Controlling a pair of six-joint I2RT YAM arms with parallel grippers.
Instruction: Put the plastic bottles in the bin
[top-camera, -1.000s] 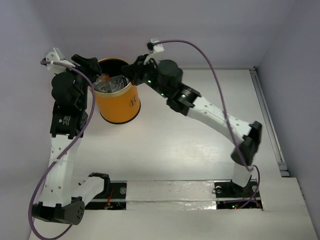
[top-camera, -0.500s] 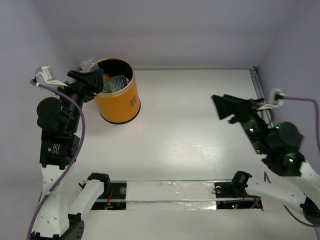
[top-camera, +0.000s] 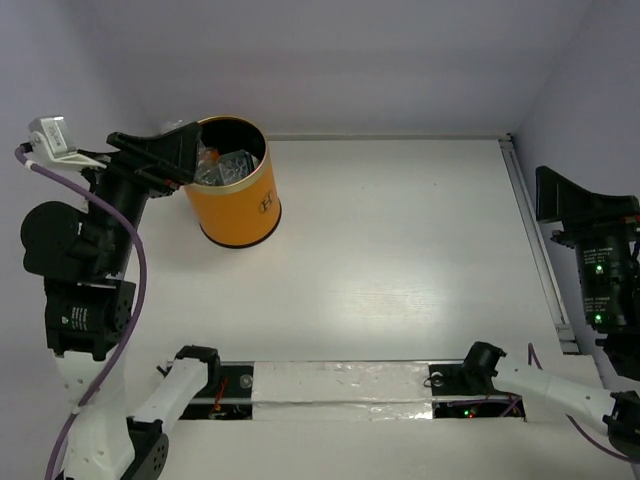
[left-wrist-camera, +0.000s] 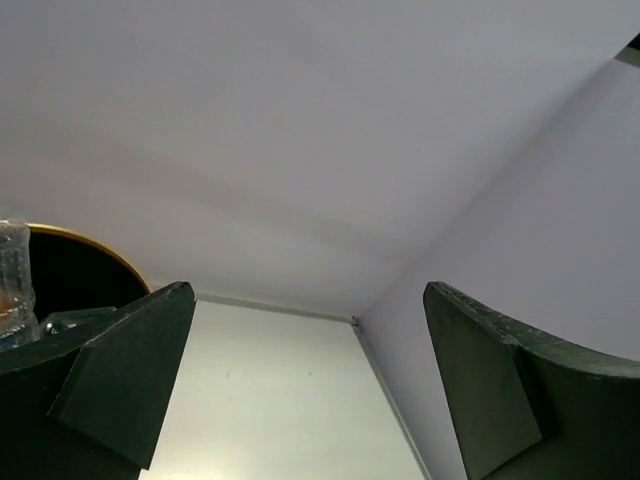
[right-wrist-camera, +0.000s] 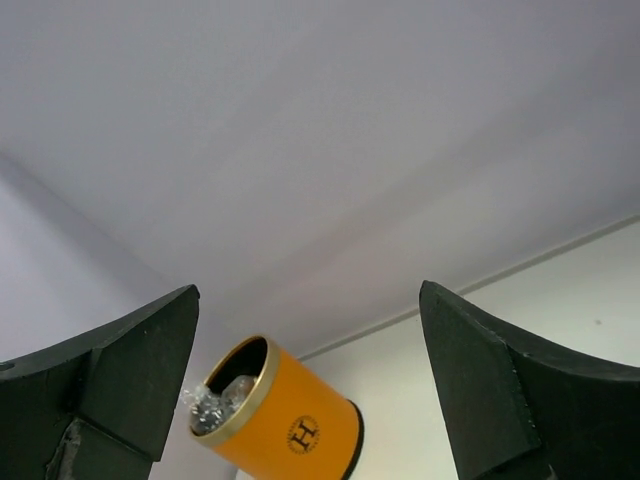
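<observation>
The bin (top-camera: 243, 212) is an orange bucket with a gold rim and a dark logo, standing at the table's back left. Inside it lie plastic bottles (top-camera: 226, 166), mostly clear and crumpled, with a bit of orange showing. My left gripper (top-camera: 186, 155) hovers at the bin's left rim, open and empty; its wrist view shows the bin's rim (left-wrist-camera: 95, 247) and a clear bottle (left-wrist-camera: 12, 268) at the far left. My right gripper (top-camera: 550, 205) is far off at the right edge, open and empty. It looks across at the bin (right-wrist-camera: 292, 422) and the bottles (right-wrist-camera: 214, 402) in it.
A white wall runs behind the table, and a side wall with a rail (top-camera: 532, 240) bounds the right edge. Both arm bases sit on the taped strip (top-camera: 340, 390) at the near edge.
Both grippers opened over the bin and drew back. The right arm swung from the bin to the far right edge. The left arm pulled back to the left of the bin.
</observation>
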